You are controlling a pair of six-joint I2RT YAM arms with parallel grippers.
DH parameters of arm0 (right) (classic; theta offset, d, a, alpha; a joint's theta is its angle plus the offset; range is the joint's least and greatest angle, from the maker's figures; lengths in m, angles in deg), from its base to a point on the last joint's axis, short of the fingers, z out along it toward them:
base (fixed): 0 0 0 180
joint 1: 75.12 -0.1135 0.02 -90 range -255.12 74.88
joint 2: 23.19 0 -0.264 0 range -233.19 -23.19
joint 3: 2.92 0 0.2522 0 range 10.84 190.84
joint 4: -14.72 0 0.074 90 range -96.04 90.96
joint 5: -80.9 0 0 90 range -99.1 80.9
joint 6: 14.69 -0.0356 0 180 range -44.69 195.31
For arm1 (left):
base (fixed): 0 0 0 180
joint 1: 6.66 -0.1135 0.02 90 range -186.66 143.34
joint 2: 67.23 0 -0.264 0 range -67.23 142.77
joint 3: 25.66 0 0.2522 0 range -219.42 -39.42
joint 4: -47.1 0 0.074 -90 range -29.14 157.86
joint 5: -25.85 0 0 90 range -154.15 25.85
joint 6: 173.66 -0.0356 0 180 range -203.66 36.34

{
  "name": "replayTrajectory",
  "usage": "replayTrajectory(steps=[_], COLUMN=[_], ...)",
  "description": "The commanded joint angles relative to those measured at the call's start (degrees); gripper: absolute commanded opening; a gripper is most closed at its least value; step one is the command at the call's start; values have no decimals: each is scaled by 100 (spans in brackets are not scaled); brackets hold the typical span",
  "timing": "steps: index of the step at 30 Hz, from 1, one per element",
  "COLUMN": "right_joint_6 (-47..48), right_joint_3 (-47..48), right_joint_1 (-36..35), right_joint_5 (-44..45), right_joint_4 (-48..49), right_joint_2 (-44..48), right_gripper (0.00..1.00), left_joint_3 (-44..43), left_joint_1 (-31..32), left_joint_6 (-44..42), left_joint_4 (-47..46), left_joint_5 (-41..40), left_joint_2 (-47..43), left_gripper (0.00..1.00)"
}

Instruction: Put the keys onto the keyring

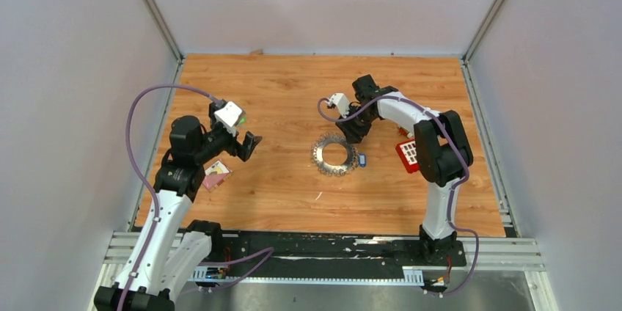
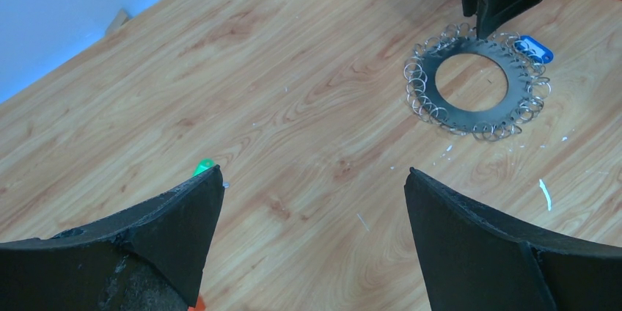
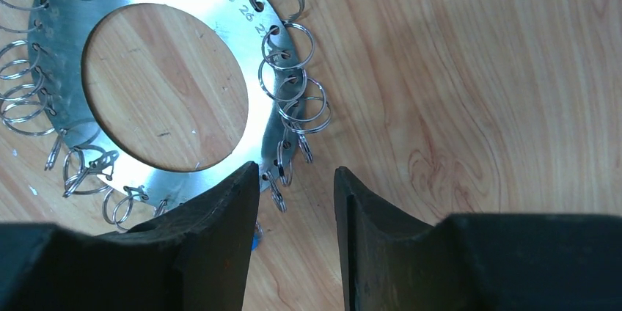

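The keyring, a stiff thin metal disc fringed with springy split rings, lies flat mid-frame on the counter. The blue key sits at its right rim and the green key upper left; both look light and slippery, best pinched by the plastic head. The left tool gapes wide. The right tool, narrower, grips nothing.

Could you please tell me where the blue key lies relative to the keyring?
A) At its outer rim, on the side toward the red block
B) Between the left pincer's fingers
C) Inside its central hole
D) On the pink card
A: the blue key lies on the table at the outer rim of the keyring, on the side facing the red block.
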Motion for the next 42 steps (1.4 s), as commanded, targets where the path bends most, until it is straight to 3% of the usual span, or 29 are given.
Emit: replayTrajectory(steps=[1, 14, 22, 25, 35, 39, 42], right_joint_6=[199, 329, 422, 431, 433, 389, 350], right_joint_3=[217, 323, 246, 195, 311, 378, 375], right_joint_1=[3, 40, 181, 210, 235, 254, 263], right_joint_5=[63, 8, -61, -103, -502, -622, -636], right_joint_4=[-99, -381, -517, -509, -712, -760, -717], right_joint_2=[-190, -215, -52, -47, -25, 109, 344], right_gripper=[41, 23, 36, 36, 16, 1, 0], left_joint_3=[37, 46, 67, 72, 89, 87, 107], left_joint_1=[-16, -17, -17, -17, -16, -16, -16], left_joint_6=[-127, -127, -130, -128, -141, -140, -121], left_joint_4=[-77, -89, -103, -106, -123, -133, -182], left_joint_5=[117, 143, 163, 168, 162, 160, 140], left_joint_2=[1, -41, -42, -45, -50, -59, -60], left_gripper=[100, 100, 100, 100, 100, 100, 100])
